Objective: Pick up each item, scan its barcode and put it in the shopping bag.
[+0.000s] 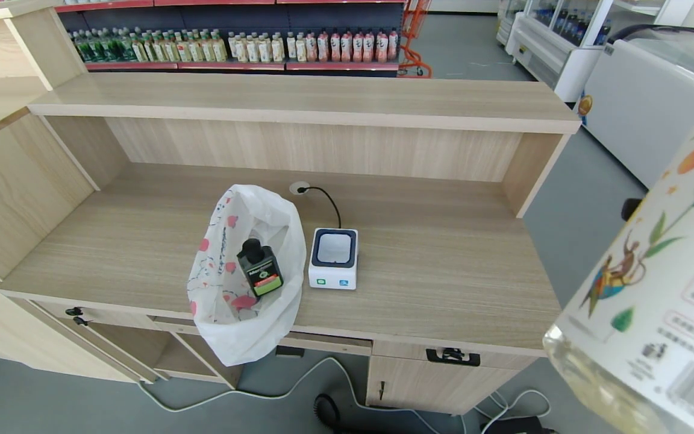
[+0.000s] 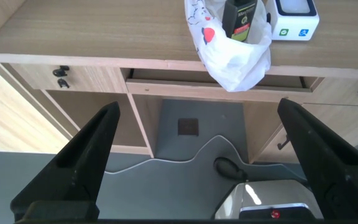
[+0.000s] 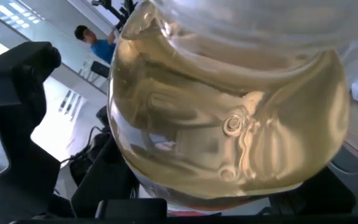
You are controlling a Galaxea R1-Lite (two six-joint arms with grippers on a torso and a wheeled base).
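A big clear bottle [image 1: 660,289] of pale yellow liquid hangs close to the head camera at the far right, off the counter's right end, its white label with a barcode facing me. My right gripper [image 3: 185,124] is shut on the bottle [image 3: 229,112], one black finger [image 3: 23,81] beside its base. The white shopping bag [image 1: 217,283] with pink hearts stands open at the counter's front edge, a black bottle [image 1: 259,268] inside. Just right of it sits the white scanner [image 1: 334,258]. My left gripper [image 2: 197,109] is open and holds nothing, in front of the counter, higher than its top.
The wooden counter [image 1: 443,259] has a raised back ledge [image 1: 299,99] and side walls. The scanner's black cable [image 1: 329,202] runs to a hole behind it. Drawers and loose cables [image 1: 250,395] lie below. Freezers [image 1: 636,102] stand at the right.
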